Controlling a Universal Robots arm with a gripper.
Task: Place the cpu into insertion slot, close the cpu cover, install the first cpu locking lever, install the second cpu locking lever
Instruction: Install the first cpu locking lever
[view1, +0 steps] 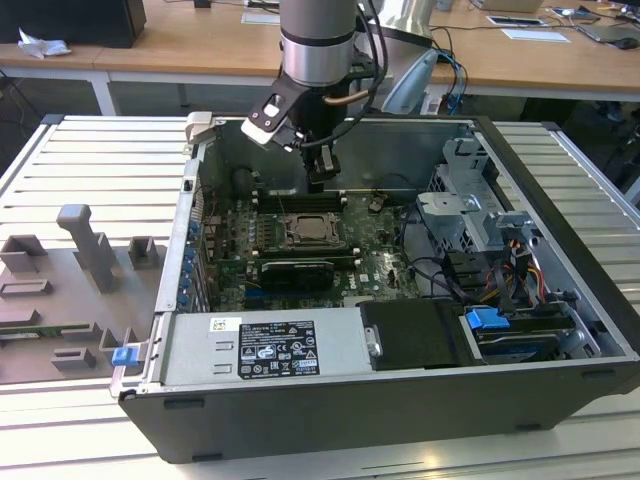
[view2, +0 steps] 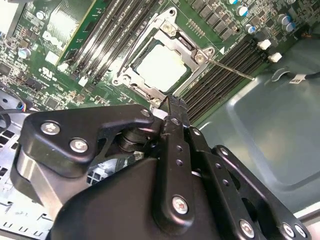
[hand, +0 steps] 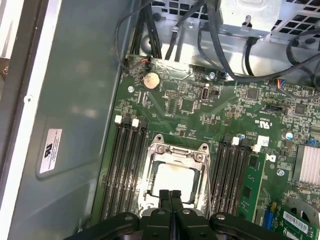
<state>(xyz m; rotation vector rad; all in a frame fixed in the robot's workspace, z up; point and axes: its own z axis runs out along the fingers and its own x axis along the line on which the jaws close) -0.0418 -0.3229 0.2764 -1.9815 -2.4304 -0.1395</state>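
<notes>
Closely, memory slots (hand: 125, 170) beside cpu cover (hand: 177, 152).

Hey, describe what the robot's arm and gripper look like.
The arm is a silver-grey cylinder with a dark band, black cables looping beside it and a white block at the wrist. The gripper is matte black, built of linked plates with silver screw heads.

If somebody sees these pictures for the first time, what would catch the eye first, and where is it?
In the exterior view, the open computer case lies on its side, and the robot arm reaches down into it from above. In the first wrist view, the pale cpu lies framed by the silver cpu cover, between rows of black memory slots. The black gripper, fingers together, is at the cover's edge.
</notes>
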